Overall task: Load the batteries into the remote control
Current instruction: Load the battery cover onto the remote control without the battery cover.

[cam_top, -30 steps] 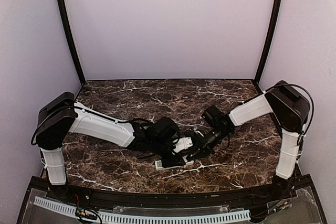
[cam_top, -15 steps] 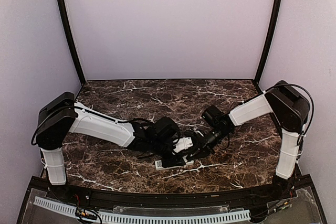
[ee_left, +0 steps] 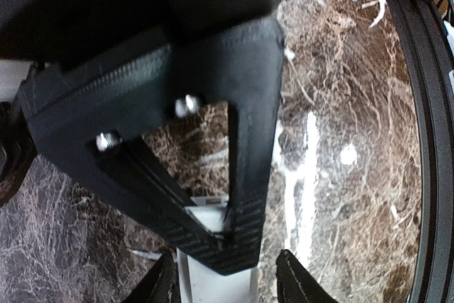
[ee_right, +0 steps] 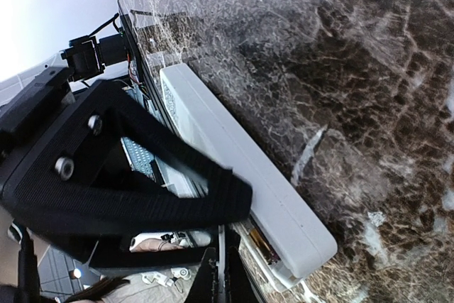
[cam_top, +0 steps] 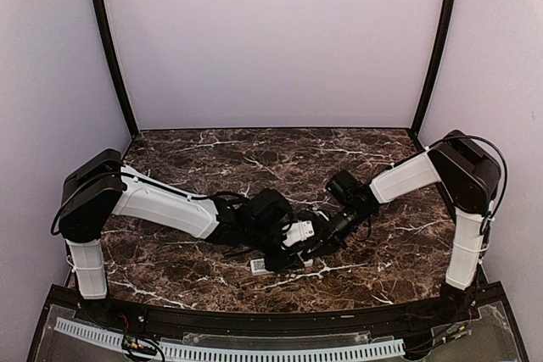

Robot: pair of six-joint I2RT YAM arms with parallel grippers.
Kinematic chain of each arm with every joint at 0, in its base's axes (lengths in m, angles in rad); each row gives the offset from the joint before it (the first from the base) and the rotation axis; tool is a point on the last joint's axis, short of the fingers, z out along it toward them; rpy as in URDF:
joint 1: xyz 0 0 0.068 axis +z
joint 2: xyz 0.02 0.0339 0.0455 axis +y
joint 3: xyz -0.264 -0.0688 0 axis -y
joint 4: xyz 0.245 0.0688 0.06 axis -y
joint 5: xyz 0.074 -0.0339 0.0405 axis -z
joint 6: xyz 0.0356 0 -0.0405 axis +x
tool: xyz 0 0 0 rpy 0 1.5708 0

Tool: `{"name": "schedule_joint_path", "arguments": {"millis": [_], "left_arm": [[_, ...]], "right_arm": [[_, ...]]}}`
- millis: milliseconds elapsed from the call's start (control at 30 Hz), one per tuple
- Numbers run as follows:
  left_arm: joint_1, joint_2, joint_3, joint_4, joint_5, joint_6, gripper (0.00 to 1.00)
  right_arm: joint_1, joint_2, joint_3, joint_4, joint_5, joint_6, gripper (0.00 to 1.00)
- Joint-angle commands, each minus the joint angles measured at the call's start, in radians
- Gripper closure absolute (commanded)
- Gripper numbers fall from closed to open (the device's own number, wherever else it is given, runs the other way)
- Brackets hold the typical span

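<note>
Bases of both arms sit at the near edge of the dark brown, white-veined marble counter (cam_top: 254, 150). The left arm (cam_top: 161, 203) stretches right and the right arm (cam_top: 405, 177) stretches left, so the two meet just near of the counter's middle. Under that meeting point lies the slim white rectangular plastic remote control (ee_right: 234, 154), flat on the counter with its length running left to right, mostly covered by the claws in the overhead view. The left claw (ee_left: 225, 285) hangs over it with its jaws partway apart, one finger (ee_left: 162, 285) on each side of the white body. A sliver of marble shows between the body and one finger, so it straddles the remote without clamping it. The right claw (ee_right: 218, 283) has its jaws pressed together, tips down at the remote's open end, where a small brownish part shows inside the recess (ee_right: 264, 248). Whether that part is one of the batteries, or whether the tips pinch anything, I cannot tell. Beyond the claws the counter runs back to the pale lilac far wall (cam_top: 271, 40).
</note>
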Motion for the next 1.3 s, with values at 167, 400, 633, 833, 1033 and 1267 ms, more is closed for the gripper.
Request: {"name": "schedule_joint_path", "arguments": {"millis": [167,400,633,833,1033,1267], "left_arm": [[-0.014,-0.017,-0.003,0.078,0.019,0.010,0.56],[-0.013,-0.018,-0.011,0.023,0.010,0.033,0.70],[-0.013,-0.023,-0.032,-0.042,-0.001,0.047,0.61],[-0.013,-0.037,-0.049,-0.019,-0.025,0.045,0.70],[-0.014,-0.035,-0.045,-0.011,-0.018,0.043,0.84],[-0.014,-0.031,-0.048,-0.050,-0.018,0.054,0.93]], "right_arm": [[0.004,0.020,-0.001,0.036,0.073,-0.004,1.00],[0.004,0.017,0.002,0.036,0.075,-0.002,1.00],[0.004,0.014,0.002,0.032,0.077,-0.003,1.00],[0.004,0.010,0.002,0.032,0.078,-0.002,1.00],[0.003,0.003,0.003,0.035,0.081,0.004,1.00],[0.004,0.003,0.000,0.038,0.083,0.008,1.00]]}}
